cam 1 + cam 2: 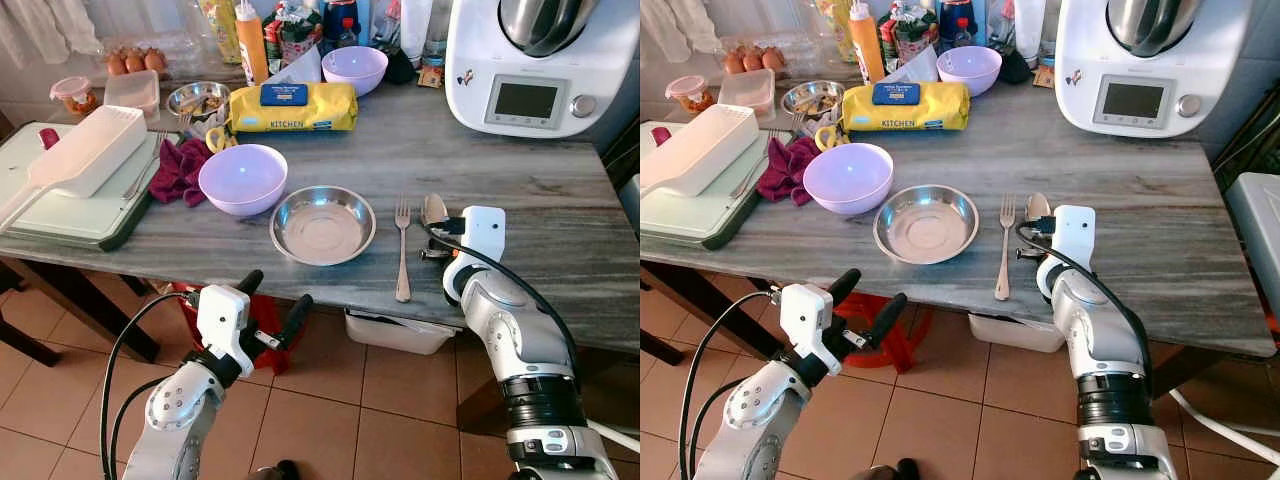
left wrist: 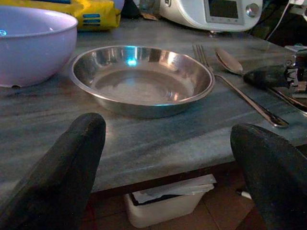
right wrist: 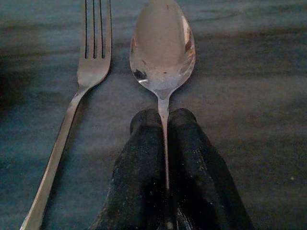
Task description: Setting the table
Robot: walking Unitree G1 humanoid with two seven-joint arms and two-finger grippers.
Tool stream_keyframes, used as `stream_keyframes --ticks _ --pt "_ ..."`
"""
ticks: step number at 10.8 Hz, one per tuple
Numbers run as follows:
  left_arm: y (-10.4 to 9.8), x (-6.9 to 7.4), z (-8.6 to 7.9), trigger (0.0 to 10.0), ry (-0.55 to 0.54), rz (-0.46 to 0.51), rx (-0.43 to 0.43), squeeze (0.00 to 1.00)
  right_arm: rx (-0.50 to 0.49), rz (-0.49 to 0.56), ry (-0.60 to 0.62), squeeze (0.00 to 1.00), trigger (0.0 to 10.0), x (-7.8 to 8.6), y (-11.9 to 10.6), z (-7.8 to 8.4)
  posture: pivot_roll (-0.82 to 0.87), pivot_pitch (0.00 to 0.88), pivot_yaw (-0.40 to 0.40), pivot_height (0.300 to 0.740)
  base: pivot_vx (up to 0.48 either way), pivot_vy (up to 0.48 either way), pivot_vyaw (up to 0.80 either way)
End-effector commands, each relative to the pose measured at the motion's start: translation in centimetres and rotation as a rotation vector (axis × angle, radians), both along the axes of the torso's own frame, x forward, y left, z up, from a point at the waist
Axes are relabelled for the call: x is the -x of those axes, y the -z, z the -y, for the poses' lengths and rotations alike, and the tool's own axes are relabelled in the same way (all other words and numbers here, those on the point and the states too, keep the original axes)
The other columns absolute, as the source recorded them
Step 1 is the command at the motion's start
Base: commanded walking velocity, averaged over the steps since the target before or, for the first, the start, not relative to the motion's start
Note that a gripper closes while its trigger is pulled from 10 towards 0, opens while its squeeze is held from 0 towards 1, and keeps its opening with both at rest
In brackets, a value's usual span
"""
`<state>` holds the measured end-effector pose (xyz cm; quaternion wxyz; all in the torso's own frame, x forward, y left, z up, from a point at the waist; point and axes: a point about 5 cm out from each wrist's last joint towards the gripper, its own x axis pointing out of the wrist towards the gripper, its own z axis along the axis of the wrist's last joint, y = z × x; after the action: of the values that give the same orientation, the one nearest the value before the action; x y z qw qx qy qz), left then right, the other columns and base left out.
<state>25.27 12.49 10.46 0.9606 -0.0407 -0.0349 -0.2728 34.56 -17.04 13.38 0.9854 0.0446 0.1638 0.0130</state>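
Right gripper [image 3: 164, 125]: jaws clenched on the thin handle of one shiny silver metal spoon [image 3: 162, 45], bowl facing up, lying on the desk just right of one silver four-tined fork [image 1: 403, 248]. Left gripper [image 1: 272, 303]: jaws released, spread wide, held below the near desk edge over the floor. One round shallow steel plate [image 1: 323, 224] lies left of the fork. Two lilac plastic bowls: one [image 1: 243, 178] beside the plate, one [image 1: 354, 69] at the back. Surface: grey streaked stone-look desk [image 1: 520, 190]; terracotta tiled floor [image 1: 330, 420] beneath. One white kitchen machine [image 1: 535, 65] stands far right.
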Motion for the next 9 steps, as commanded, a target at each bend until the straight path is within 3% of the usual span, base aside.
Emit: stream_keyframes --ticks 1,2,9 --pt "0.5 0.2 -0.4 10.0 -0.007 -0.019 -0.018 0.0 -0.01 -0.231 0.003 0.0 2.6 1.8 4.8 0.0 -0.04 0.173 0.08 0.74 0.0 0.0 0.0" --pt "0.5 0.2 -0.4 10.0 -0.007 -0.019 -0.019 0.0 -0.018 -0.225 0.004 0.0 4.2 1.8 4.8 -0.1 -0.04 0.173 0.08 0.74 0.0 0.0 0.0" --pt "0.4 0.1 -0.6 10.0 -0.007 -0.016 -0.025 0.0 -0.128 -0.197 0.068 0.0 4.0 1.5 4.6 -1.2 -0.03 0.169 0.086 0.74 0.0 0.0 0.0"
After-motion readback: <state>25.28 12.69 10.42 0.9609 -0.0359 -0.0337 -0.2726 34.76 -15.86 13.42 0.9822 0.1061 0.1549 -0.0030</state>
